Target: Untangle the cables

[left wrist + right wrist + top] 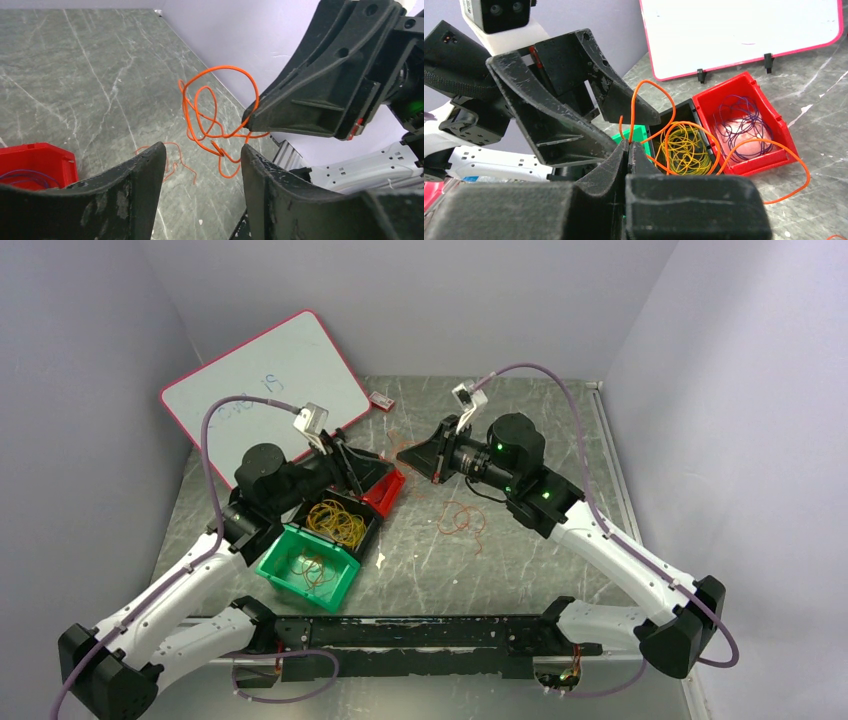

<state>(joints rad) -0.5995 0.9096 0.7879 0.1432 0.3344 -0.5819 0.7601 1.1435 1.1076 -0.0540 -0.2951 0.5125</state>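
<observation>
An orange cable hangs in tangled loops above the table, and my right gripper is shut on its top end. My left gripper is open just short of the lowest loop, which hangs near its right finger; nothing is between the jaws. From above, the two grippers meet tip to tip over the red bin. More orange and reddish cables lie loose on the table, with a thin reddish one below the left fingers.
Three bins stand by the left arm: a green one with orange loops, a black one with yellow loops, and a red one with purple loops. A pink-framed whiteboard leans at the back left. A small red-and-white object lies beside it.
</observation>
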